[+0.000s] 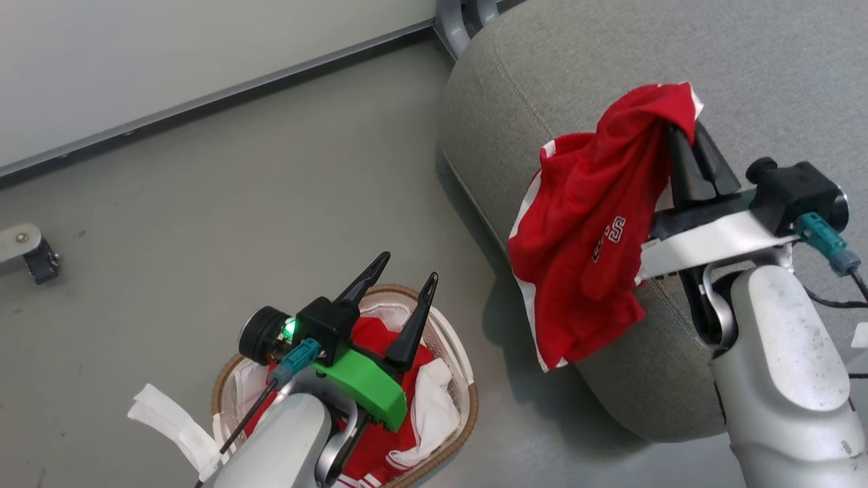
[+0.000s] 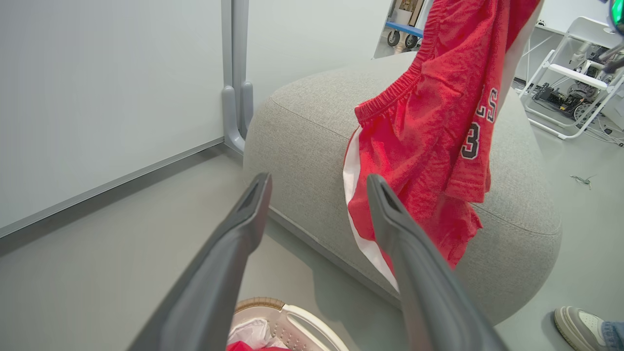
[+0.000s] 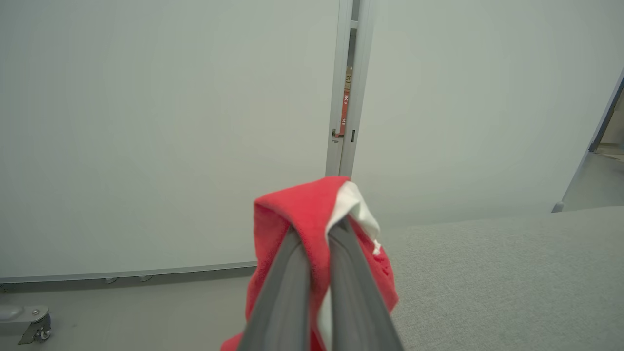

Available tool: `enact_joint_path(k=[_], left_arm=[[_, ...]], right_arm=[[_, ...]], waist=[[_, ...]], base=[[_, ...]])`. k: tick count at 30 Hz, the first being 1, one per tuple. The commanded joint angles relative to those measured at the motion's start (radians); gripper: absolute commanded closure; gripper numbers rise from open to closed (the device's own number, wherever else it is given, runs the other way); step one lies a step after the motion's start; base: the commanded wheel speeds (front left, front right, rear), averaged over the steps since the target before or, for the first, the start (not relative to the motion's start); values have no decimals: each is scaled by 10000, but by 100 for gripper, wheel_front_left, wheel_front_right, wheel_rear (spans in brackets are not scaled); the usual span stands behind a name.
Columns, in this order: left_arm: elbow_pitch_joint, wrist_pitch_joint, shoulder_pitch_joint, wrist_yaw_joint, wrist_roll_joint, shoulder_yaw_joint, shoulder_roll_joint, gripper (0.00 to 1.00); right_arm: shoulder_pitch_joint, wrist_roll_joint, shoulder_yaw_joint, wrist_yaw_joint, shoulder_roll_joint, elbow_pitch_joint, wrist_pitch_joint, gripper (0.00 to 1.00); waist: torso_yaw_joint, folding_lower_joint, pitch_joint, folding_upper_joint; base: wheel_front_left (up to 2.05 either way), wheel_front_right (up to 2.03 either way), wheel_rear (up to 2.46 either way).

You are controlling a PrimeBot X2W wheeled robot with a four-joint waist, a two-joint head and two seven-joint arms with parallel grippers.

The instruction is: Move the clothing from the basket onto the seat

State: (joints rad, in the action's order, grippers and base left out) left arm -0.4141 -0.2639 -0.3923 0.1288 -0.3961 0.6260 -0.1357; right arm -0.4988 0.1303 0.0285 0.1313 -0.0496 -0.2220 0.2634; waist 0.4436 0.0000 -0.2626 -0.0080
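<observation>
Red shorts with a white side stripe, one piece of the clothing [image 1: 590, 230], hang from my right gripper [image 1: 681, 129], which is shut on their top edge above the grey seat [image 1: 780, 74]. The same shorts [image 2: 429, 146] drape in front of the seat [image 2: 302, 141] in the left wrist view, and their pinched fold [image 3: 304, 209] shows in the right wrist view. My left gripper [image 1: 410, 268] stands open and empty above the basket [image 1: 468, 413]. More red clothing [image 1: 369, 440] lies in the basket with the white liner [image 1: 430, 407].
A white strip hangs from my left arm beside the basket's left side. A wall panel with a metal post [image 2: 234, 73] stands behind the seat. A caster foot [image 1: 30, 254] sits on the floor at the left. A person's shoe [image 2: 582, 326] is on the floor by the seat.
</observation>
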Motion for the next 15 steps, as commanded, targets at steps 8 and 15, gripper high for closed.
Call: enact_joint_path(k=[8, 15], left_arm=[[197, -9, -668, 29, -2, 452, -411, 0], [256, -6, -1230, 30, 241, 988, -753, 0]], right_arm=[[-2594, -824, -1194, -10, -14, 6, 21, 100], [-5430, -2395, -2720, -10, -464, -186, 21, 100]], waist=[[-456, 0, -1275, 80], [-1171, 0, -2254, 80]], base=[[0, 0, 0], [0, 0, 0]])
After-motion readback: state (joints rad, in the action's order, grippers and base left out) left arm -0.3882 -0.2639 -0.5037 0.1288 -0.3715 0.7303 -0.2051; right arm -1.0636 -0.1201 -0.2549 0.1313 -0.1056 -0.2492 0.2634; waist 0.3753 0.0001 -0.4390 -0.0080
